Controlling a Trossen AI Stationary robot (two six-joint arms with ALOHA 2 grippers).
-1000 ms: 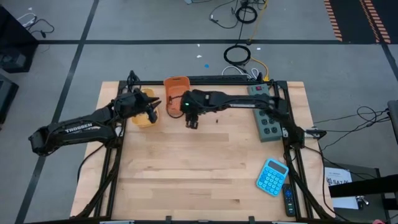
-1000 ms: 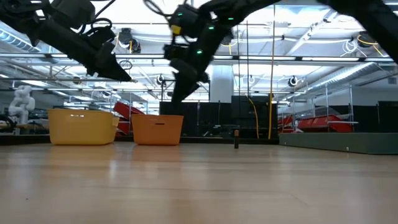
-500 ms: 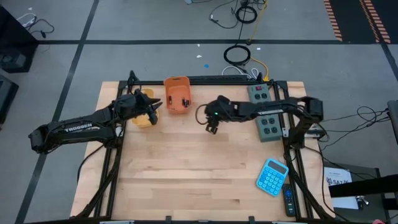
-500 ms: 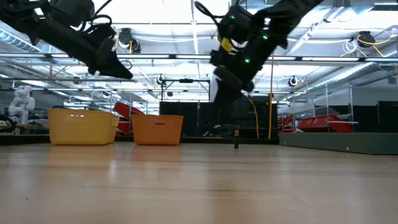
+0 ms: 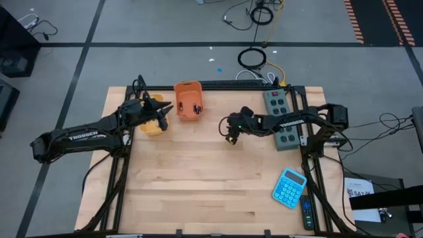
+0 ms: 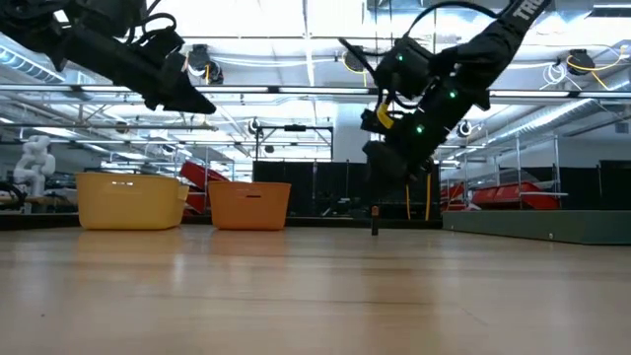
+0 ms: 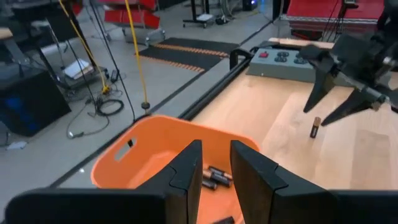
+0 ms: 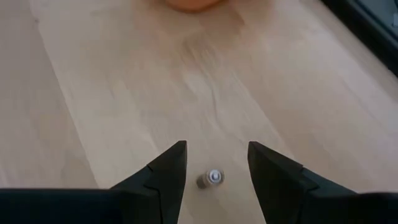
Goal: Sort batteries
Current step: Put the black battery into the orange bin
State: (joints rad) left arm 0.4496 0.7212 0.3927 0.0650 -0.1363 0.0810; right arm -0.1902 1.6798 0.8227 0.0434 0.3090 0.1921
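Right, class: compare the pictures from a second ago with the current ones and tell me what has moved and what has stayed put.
The right claw swung away from the orange bin toward the power strip and now hangs open above the lone upright battery on the table. Nothing was grasped or released. The left claw stayed near the yellow bin; both bins, the battery and the blue calculator kept their places.

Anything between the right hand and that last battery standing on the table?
Nothing visible. The right hand is open, its fingers either side of the upright battery on bare table. The orange bin sits well off to the side; the left hand waits over the yellow bin.
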